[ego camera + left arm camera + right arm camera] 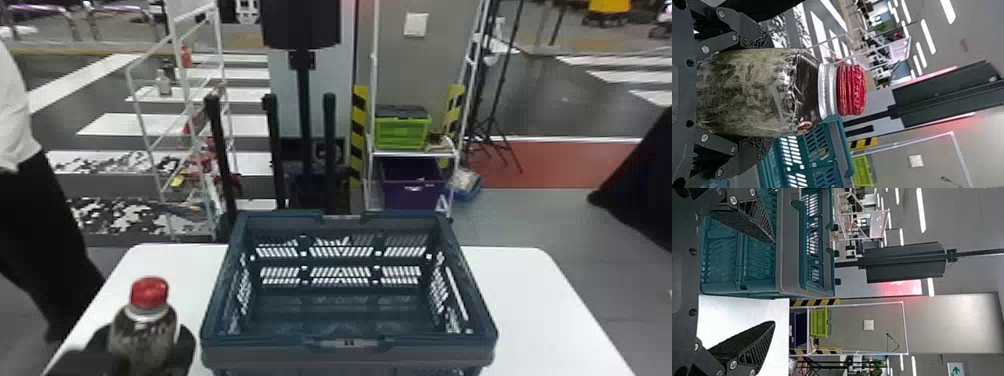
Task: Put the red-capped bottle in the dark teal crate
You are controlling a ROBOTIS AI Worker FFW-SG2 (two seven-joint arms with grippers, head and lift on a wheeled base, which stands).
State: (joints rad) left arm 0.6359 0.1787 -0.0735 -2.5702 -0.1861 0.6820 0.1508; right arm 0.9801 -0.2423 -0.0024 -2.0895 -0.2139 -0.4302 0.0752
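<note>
My left gripper [144,345] is at the lower left in the head view, beside the dark teal crate's left side. It is shut on the red-capped bottle [142,327], which stands upright with its cap on top. In the left wrist view the bottle [750,92] lies between the two fingers of this gripper [763,94], its red cap pointing away from the palm. The dark teal crate [350,357] rests on the white table with its open top up. My right gripper [774,282] stands open with nothing held, near the crate [789,246] in the right wrist view.
The white table [530,300] extends on both sides of the crate. Behind it are a white wire rack [187,100], a black stand [304,100] and a shelf with a green crate [402,132] and a purple bin [412,187]. A person stands at the far left.
</note>
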